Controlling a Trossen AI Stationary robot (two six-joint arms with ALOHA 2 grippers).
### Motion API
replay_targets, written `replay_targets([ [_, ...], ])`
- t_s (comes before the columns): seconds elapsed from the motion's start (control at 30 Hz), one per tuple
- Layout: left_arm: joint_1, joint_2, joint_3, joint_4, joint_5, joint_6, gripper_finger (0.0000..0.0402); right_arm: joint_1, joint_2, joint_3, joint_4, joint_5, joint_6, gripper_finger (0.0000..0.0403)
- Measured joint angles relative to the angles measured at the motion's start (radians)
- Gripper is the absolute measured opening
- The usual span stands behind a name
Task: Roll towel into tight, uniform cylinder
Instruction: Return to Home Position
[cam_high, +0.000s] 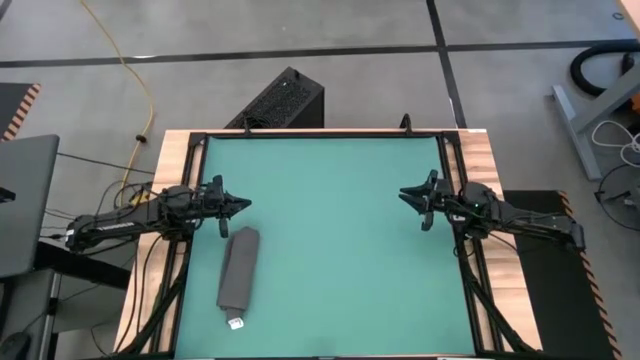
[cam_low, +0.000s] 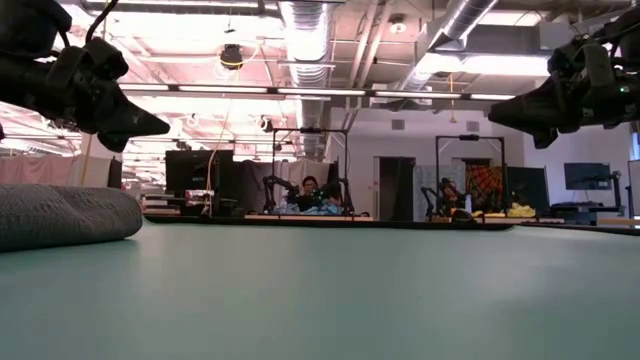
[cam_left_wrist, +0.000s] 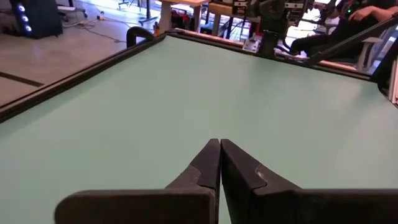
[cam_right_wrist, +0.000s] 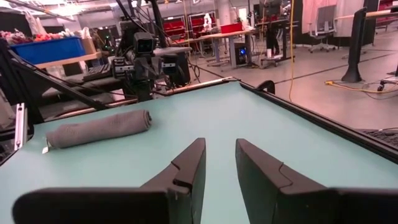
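1. Green mat (cam_high: 340, 250) covers the tabletop inside a black rail (cam_high: 320, 134). The mat's centre and right side lie open btwn the two arms.
2. The towel (cam_high: 238, 268), rolled into a dark grey cylinder, lies near the mat's left edge and roughly parallel to it. A white tag (cam_high: 236, 322) sticks out at the end farther from the left gripper.
3. Left gripper (cam_high: 240, 205) hovers above the mat, just off the towel's other end and not touching it. Its tips are pressed together and point twd the centre.
4. Right gripper (cam_high: 408, 195) hovers at the mat's right side, well apart from the towel. Its fingers are parted by a narrow gap w/ nothing held, facing the left arm.
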Motion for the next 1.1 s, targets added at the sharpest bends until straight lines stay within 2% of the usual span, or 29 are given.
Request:
replay_targets([
  [1.1,0.0,0.0,0.0,-0.001,0.001,0.0,0.0,0.0,0.0,-0.001,-0.001,0.0,0.001,0.0113],
])
